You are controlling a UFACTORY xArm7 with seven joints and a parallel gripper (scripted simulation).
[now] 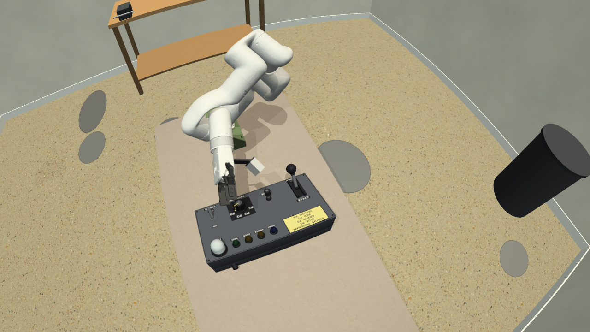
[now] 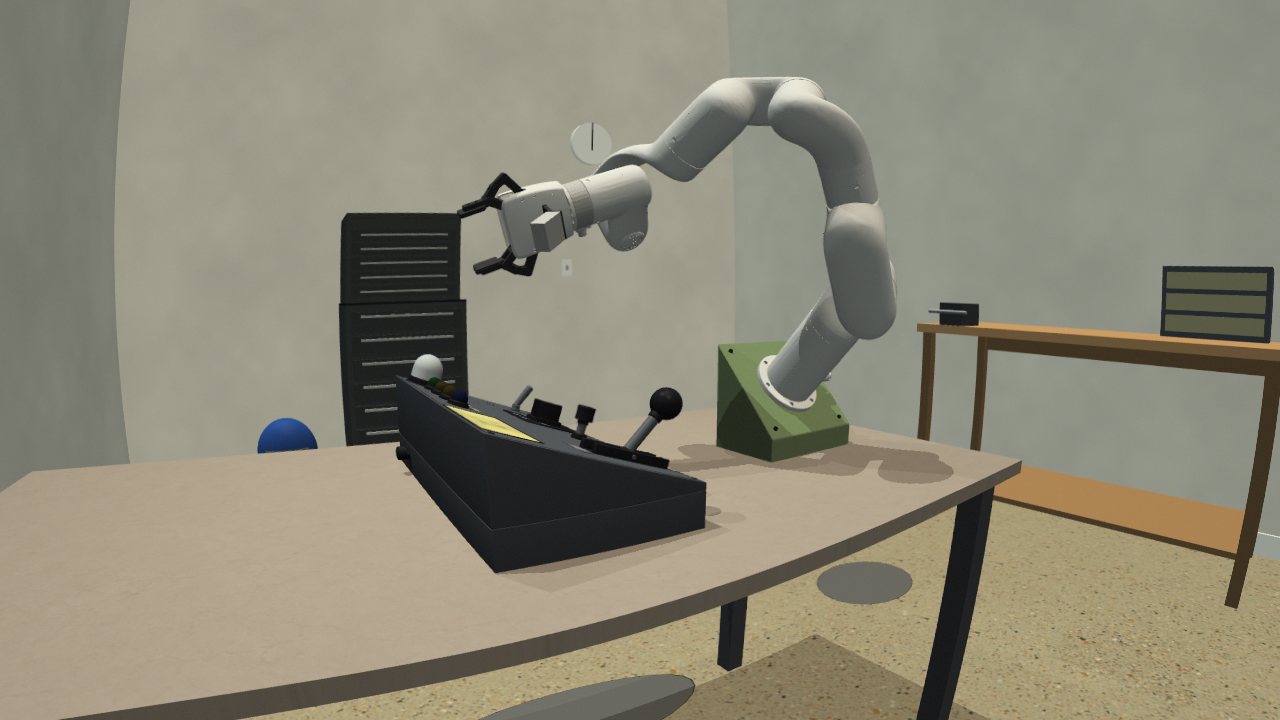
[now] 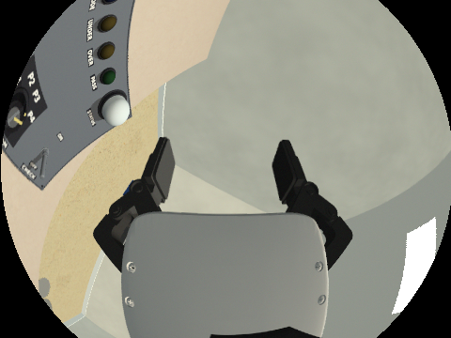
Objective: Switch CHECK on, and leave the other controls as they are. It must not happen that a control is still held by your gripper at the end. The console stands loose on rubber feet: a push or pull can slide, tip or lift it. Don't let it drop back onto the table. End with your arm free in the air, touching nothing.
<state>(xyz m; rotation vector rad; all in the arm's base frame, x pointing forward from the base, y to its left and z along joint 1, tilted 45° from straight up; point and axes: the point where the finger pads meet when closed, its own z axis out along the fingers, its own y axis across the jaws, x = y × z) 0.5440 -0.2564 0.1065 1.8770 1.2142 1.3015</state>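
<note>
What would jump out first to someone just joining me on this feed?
The white arm arching up from its green base, its open end effector held high above the table and holding nothing. Below sits the dark console, its ball-topped lever at the near end, white dome at the far end.

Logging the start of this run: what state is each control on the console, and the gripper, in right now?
gripper: open, holding nothing, high above the console.
CHECK toggle: position cannot be told.
rotary selector: yellow pointer, setting unreadable.
CYCLE lever: tilted toward the arm's base.
four indicator lamps: unlit.
</note>
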